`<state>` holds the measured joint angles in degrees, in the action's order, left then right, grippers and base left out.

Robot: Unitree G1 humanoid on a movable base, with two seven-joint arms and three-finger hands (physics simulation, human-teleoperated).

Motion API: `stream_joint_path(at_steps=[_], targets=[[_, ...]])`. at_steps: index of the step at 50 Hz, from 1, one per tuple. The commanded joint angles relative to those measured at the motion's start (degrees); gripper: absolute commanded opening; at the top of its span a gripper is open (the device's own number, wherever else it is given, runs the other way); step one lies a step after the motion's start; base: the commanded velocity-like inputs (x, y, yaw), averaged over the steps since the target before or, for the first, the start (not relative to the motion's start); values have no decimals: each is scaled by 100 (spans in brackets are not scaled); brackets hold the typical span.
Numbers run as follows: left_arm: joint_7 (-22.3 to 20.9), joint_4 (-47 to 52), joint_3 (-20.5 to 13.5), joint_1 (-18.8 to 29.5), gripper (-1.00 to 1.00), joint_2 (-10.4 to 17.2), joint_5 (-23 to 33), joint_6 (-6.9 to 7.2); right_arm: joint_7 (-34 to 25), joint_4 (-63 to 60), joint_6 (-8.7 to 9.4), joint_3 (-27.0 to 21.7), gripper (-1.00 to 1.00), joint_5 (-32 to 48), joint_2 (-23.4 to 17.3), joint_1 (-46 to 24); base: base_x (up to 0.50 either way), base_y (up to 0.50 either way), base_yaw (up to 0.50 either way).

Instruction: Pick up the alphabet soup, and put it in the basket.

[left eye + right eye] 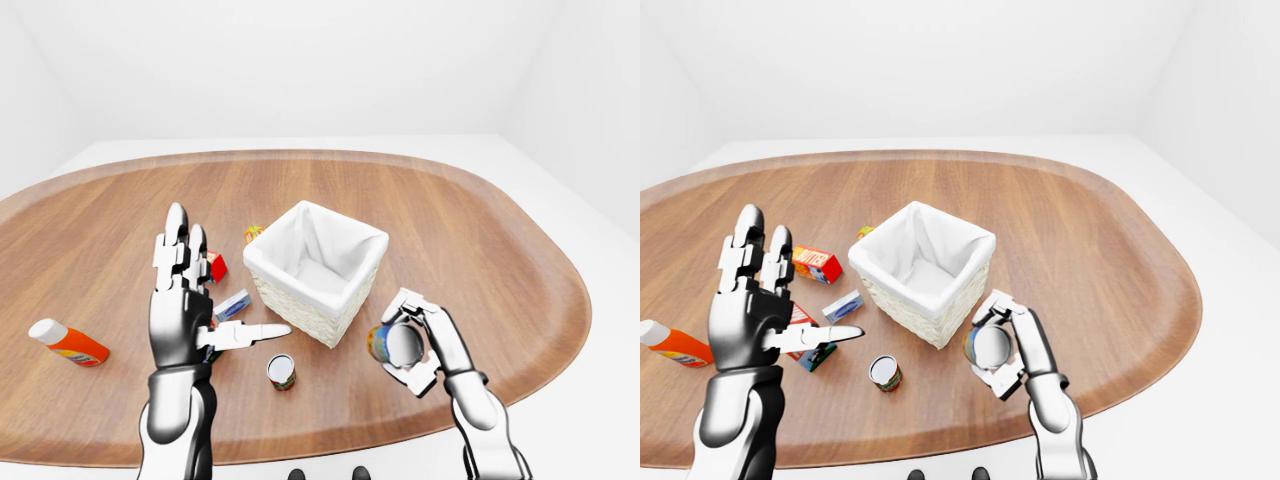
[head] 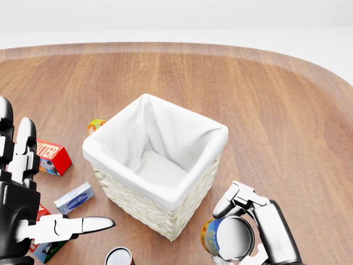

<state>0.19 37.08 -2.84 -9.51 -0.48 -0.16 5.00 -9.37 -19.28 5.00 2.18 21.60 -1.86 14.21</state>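
The alphabet soup can (image 2: 213, 236) is off the table at the lower right of the head view, lying sideways with its silver end toward me. My right hand (image 2: 234, 234) is shut on it, fingers wrapped over the top and bottom. The can hangs just right of the near corner of the wicker basket (image 2: 182, 212), which has a white cloth lining and nothing inside. My left hand (image 2: 55, 187) stands open at the lower left, fingers up and thumb pointing toward the basket, holding nothing.
Left of the basket lie a red box (image 2: 53, 157), a blue-white box (image 2: 74, 199), a small yellow carton (image 2: 96, 125) and a dark box (image 2: 48, 249) under my left hand. A second can (image 2: 119, 256) stands below the basket. An orange bottle (image 1: 66, 343) lies far left.
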Motion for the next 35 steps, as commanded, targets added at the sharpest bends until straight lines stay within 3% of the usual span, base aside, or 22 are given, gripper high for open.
stream_joint_path(at_steps=[1,35], targets=[[0,-104,-5,27,100,4,5,0,-57,-871,0,-107,-100,-237,52,-11,0,0,0],[19,-121,57,-2,100,4,31,0,-284,-2378,0,-50,-100,-85,60,-460,0,0,0]])
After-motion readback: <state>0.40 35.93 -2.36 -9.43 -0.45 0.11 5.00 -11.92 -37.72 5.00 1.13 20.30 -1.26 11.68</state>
